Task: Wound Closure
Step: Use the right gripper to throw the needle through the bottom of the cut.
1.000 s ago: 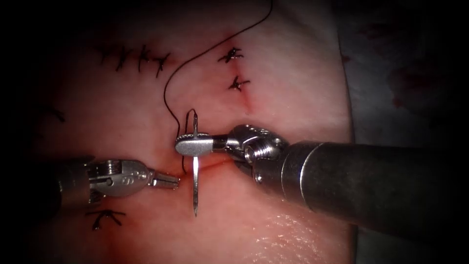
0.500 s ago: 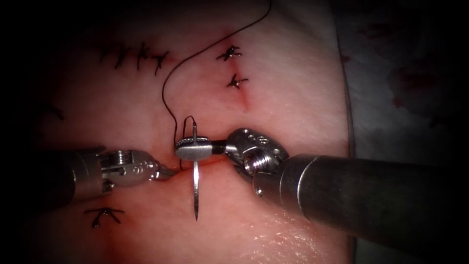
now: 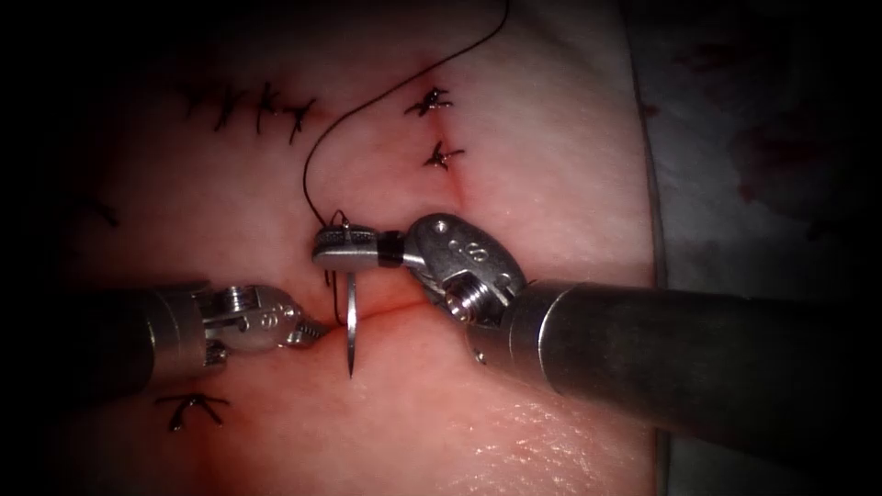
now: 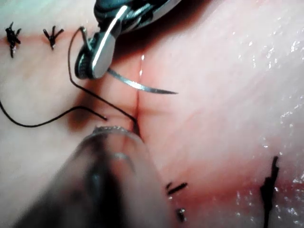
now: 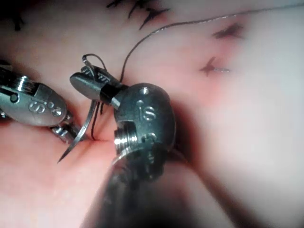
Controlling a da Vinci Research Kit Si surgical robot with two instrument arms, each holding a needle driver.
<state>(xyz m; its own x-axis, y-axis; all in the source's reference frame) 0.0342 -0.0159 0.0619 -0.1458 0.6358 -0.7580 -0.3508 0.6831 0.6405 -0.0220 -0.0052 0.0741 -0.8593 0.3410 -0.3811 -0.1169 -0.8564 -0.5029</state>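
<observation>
While the left tool [image 3: 312, 332] lies low at the left of the cut [image 3: 404, 308], its tip rests on the tissue [image 3: 551, 165] at the cut's left end, just beside the needle [image 3: 351, 326]; I cannot tell whether its jaws are apart or together, nor whether they hold anything. Below it sits a finished stitch [image 3: 191, 409], and a row of stitches [image 3: 253, 108] runs above it. Just right of that tip, the needle hangs point down across the cut, its point free over the tissue and not in it. Its upper part, close to the thread end, is clamped in the closed jaws of the right tool [image 3: 344, 250], which comes in from the right above the cut. From that end the thread [image 3: 317, 152] loops over and down to the cut by the left tool's tip; another stretch of thread runs away over the tissue toward the top. Further right, two knotted stitches [image 3: 436, 129] sit along a separate closed line higher up.
</observation>
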